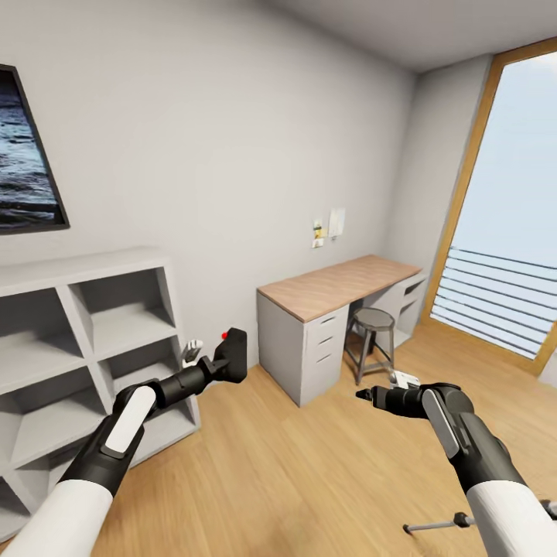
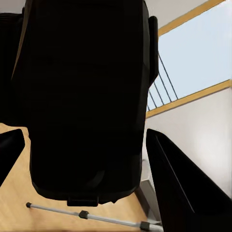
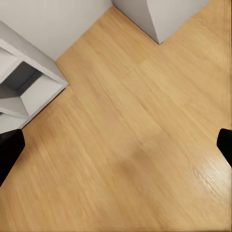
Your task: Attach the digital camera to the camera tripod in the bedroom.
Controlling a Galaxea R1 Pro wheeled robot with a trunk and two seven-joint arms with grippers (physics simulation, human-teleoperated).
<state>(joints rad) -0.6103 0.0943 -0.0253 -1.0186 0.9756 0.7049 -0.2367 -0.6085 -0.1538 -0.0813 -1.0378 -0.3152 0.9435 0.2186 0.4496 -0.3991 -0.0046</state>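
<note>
**Camera in hand, tripod still to be reached**

The left gripper has its jaws clamped on the digital camera, held out in front of the grey shelf unit with the red button on top. In the left wrist view the camera's black body sits between the two dark fingers, and below it a thin silver-grey leg of the camera tripod lies across the wood floor. The same tripod shows in the head view as a leg low down beside the right forearm, near the robot's base.

The right gripper hangs over bare floor with its jaws apart and nothing between them. A wood-topped table with drawers and a round stool stand against the far wall, beside the big window.

The step in hand looks like carrying the camera to the tripod. The tripod's head is not visible, so I judge the view should be turned down and right first to find the mounting plate. Keep the grip firm and the camera level, bring its underside down squarely onto the head, and use the free right arm to steady the tripod if needed.
</note>
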